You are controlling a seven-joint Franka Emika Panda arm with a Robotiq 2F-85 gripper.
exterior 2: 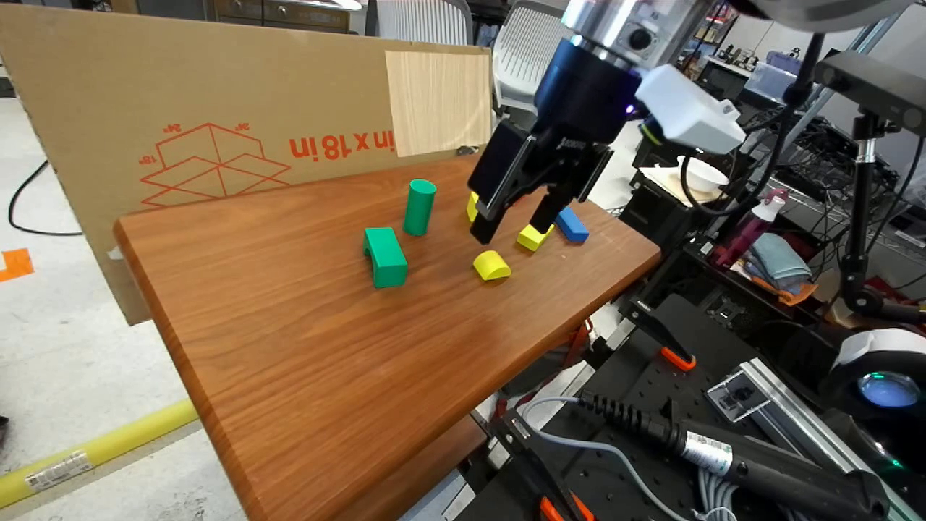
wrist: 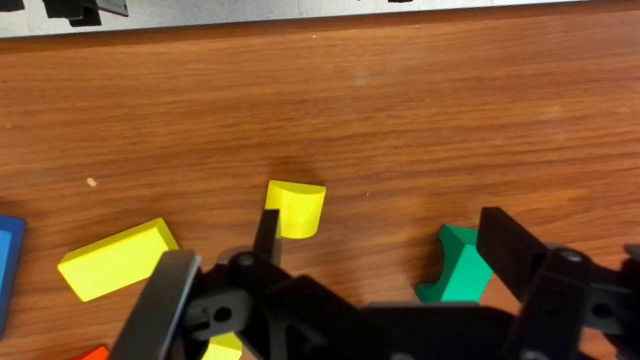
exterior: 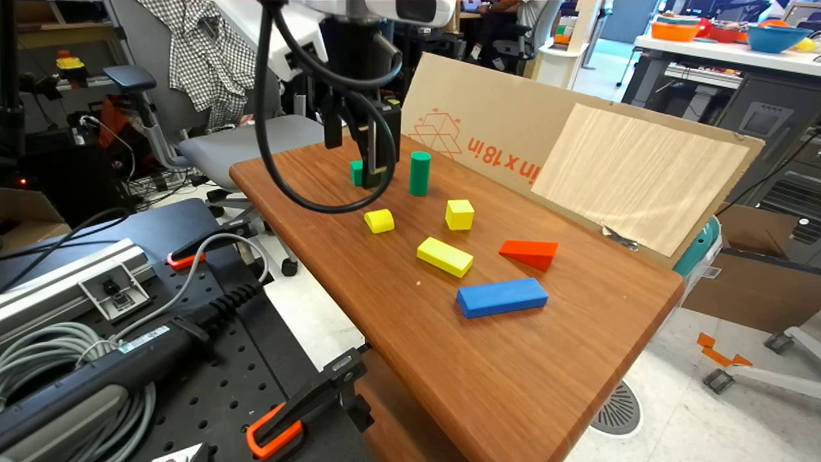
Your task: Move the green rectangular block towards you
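Gripper (exterior 2: 514,226) hovering, jaws apart; green rectangular block (exterior 2: 388,255) with arched cutout on brown wood-grain surface (exterior 2: 304,369), below gripper, off to one side.

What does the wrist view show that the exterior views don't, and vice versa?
Only the wrist view: a fingertip of the hand covering a corner of the yellow half-round block.
Only the exterior views: the red-printed cardboard and the pale wood-grain panel against it.
Shared: that yellow half-round block itself, the green rectangular block, the yellow rectangular block, the blue block (cut off in the wrist view), the table and the hand.
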